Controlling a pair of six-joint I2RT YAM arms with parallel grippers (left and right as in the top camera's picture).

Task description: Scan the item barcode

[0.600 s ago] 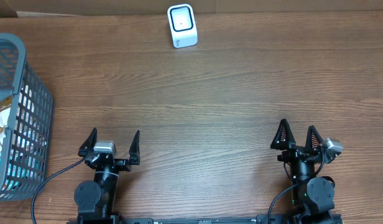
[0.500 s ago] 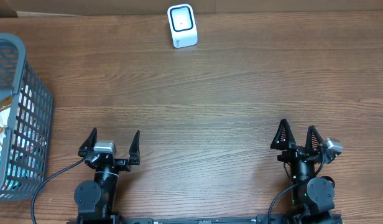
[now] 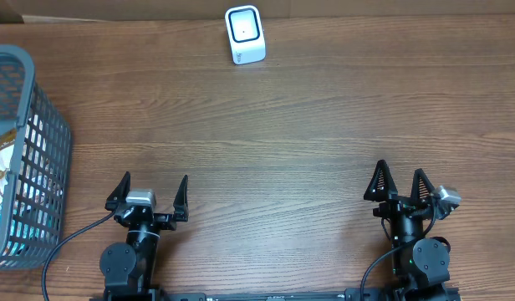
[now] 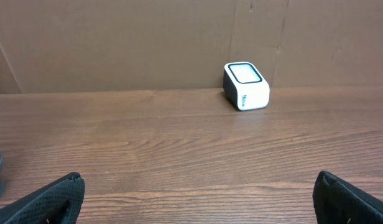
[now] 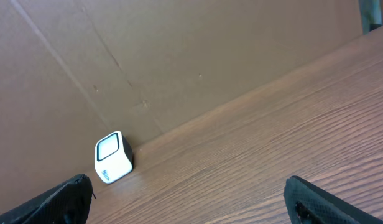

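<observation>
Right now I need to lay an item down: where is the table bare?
The table is bare from the scanner at the far edge down to the left gripper and right gripper. Only the left edge is crowded, by the basket.

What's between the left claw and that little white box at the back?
Nothing: only bare wooden table lies between the left gripper and the white scanner, clearest from overhead.

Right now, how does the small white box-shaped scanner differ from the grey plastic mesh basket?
The small white box-shaped scanner is much smaller than the grey plastic mesh basket. The scanner stands at the far edge of the wooden table by the cardboard wall; the basket sits at the left, partly out of view. The scanner is a closed block; the basket is open-topped and holds items. Both rest on the table.
</observation>
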